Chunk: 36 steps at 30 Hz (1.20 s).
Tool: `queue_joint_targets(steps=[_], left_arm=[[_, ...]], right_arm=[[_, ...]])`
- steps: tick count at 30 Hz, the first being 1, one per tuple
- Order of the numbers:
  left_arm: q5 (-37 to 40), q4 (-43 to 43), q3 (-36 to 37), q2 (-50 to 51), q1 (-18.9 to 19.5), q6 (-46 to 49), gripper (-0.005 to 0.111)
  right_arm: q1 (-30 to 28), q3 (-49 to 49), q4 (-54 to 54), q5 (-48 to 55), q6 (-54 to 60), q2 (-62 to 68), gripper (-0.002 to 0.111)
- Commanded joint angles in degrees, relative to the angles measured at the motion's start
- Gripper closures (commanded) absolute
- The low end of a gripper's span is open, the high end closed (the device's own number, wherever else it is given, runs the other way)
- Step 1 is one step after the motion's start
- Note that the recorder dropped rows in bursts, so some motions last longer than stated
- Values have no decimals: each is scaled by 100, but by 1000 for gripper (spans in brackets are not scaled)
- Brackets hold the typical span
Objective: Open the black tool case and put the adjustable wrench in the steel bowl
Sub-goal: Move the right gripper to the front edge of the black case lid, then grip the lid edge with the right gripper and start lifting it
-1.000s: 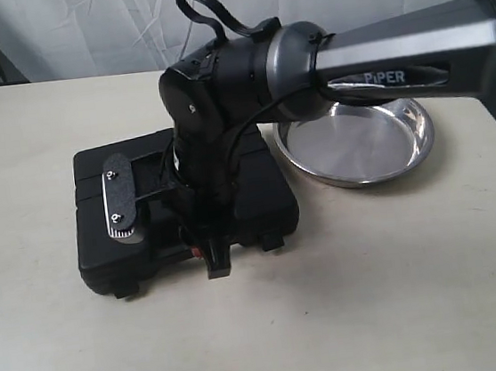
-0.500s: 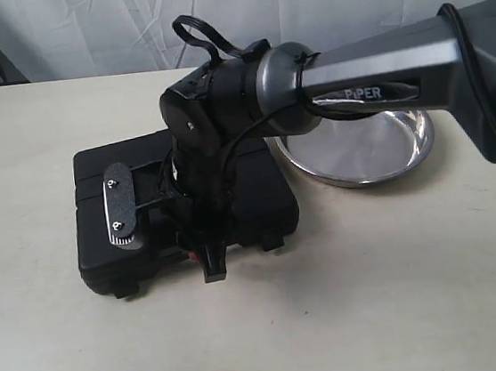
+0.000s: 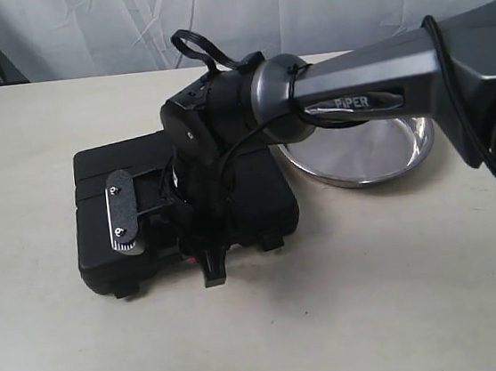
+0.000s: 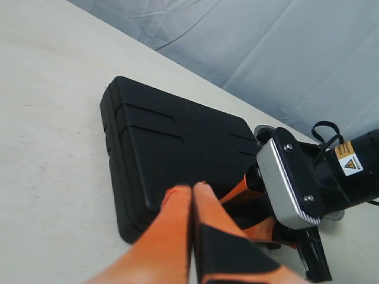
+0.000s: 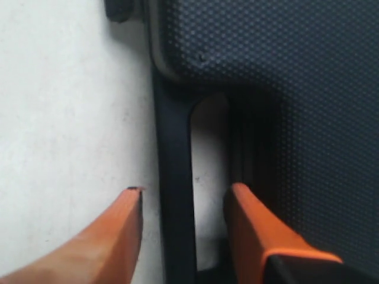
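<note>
Opening is the step in hand: on the table (image 3: 406, 311) the black case (image 3: 99, 252) lies shut, left of the middle, with the steel bowl (image 3: 379, 157) close by its far right corner; the wrench is out of sight, presumably inside. The right gripper (image 5: 185, 195) points down at the case's near edge, spread wide astride the handle bar (image 5: 174, 148) and holding nothing, while the left gripper (image 4: 191, 189) hovers off the case's left end, pinched together and empty. Next, I judge, the lid needs freeing and lifting toward the far edge, where the table looks bare, as it does along the near edge.
</note>
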State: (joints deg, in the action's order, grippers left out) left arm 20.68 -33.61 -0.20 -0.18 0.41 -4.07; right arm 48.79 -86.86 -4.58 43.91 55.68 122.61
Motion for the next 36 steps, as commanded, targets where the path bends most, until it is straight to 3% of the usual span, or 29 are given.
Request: queue_joint_targets(steps=[1, 6, 8, 11, 14, 36], left_arm=[[-34, 29, 20, 18, -50, 25, 107], [-34, 29, 20, 18, -50, 25, 107], [-34, 29, 20, 18, -50, 25, 107], [-34, 29, 20, 18, -50, 25, 107], [-34, 29, 20, 18, -50, 25, 107], [-34, 29, 20, 18, -50, 25, 107]], right_arm=[[5, -43, 15, -33, 20, -9, 64], [5, -43, 25, -85, 20, -9, 64], [5, -43, 25, -96, 20, -9, 69], [5, -43, 37, -82, 20, -9, 94], [5, -43, 37, -69, 20, -9, 109], [5, -43, 167, 191, 64, -299, 109]])
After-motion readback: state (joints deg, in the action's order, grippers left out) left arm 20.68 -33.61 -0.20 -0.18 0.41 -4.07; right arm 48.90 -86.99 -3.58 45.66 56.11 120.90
